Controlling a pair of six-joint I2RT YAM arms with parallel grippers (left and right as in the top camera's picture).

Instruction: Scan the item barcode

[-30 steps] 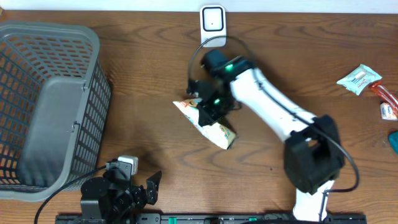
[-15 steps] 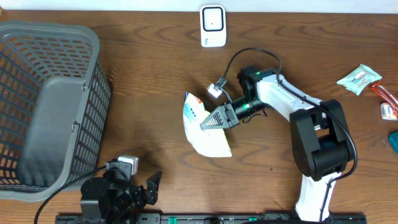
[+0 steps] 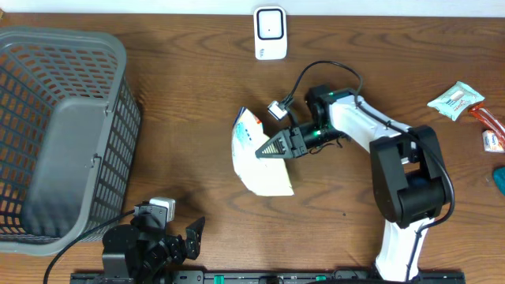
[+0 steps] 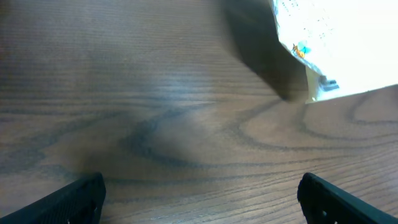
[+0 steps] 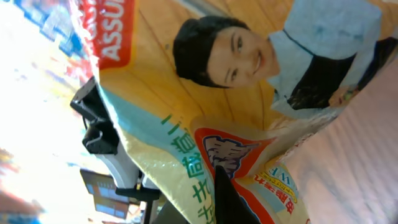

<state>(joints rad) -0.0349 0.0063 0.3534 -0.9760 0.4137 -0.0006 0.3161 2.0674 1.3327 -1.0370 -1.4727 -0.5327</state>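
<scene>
R gripper (image 3: 274,147) clamped shut on snack bag (image 3: 256,166), which sits near the white scanner (image 3: 270,32), on the robot's side of it, pale face up. L gripper (image 4: 202,199) wide open, empty, well apart from scanner.

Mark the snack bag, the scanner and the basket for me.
snack bag (image 3: 256,170), overhead view, on its white lower panel.
scanner (image 3: 270,31), overhead view, on the middle of its white face.
basket (image 3: 69,158), overhead view, on its bare grey floor.

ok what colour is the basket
Grey all over, with mesh walls: the basket shows best in the overhead view.
</scene>
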